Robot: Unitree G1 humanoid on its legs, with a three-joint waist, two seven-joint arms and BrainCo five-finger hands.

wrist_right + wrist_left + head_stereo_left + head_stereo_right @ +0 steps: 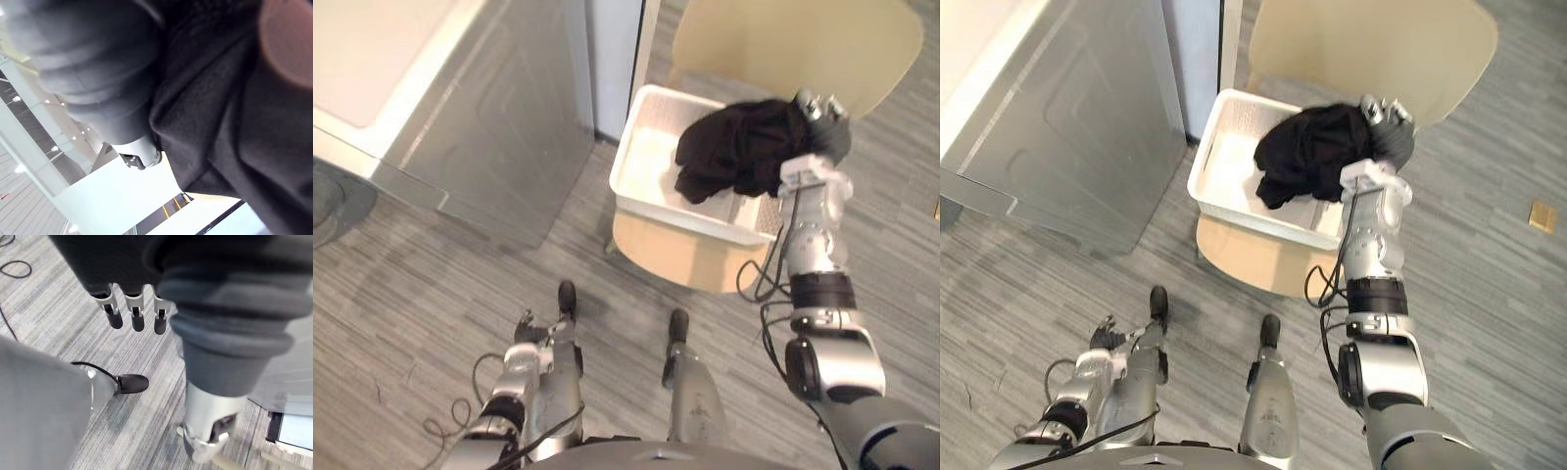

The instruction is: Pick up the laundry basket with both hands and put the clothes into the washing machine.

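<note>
– Underfoot, what takes up most of the scene?

– Grey striped carpet floor [431, 294]. At the far left stands a big grey appliance [499, 117] with a pale top; I cannot tell whether it is the washing machine.

– And to its right?

– A beige chair [675, 257], as far as I can tell, with its seat under the white laundry basket [644, 196] and its rounded back rising on the far side. The basket sits on that seat, just right of the appliance's far corner.

– Where are the clothes?

– A black garment [734, 147] lies bunched in the right half of the basket, heaped above the rim at its far right corner. The basket's left half shows bare white bottom.

– What is the right hand doing?

– The right hand [818, 106] is on top of the garment at the far right corner, fingers curled into the cloth and pinching it; in the right wrist view black fabric presses right against the hand.

– The left hand?

– The left hand [137, 316] hangs low at the near left, fingers straight and relaxed, holding nothing, well apart from the basket.
</note>
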